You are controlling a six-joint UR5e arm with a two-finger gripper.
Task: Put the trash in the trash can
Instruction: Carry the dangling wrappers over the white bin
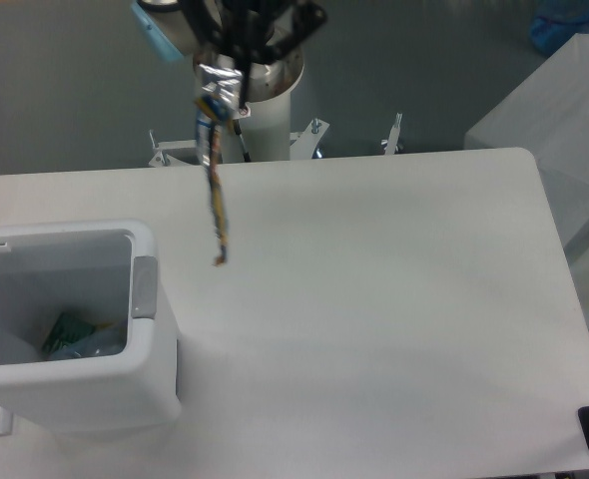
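Your gripper (237,62) pinches the wrapper (215,190) by its top, dangling edge-on above the table (394,289), right of the trash can (140,329). Release early and it flutters outside; thin grip could slip.

The hand (237,62), raised to the frame's top edge, is clamped closed.

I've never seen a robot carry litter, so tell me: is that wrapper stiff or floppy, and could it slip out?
Probably floppy: the wrapper hangs straight down from the gripper, edge-on and thin. Likely very light, since a pinch at its crumpled silver top holds all of it. It may swing or slip, being gripped only at that end.
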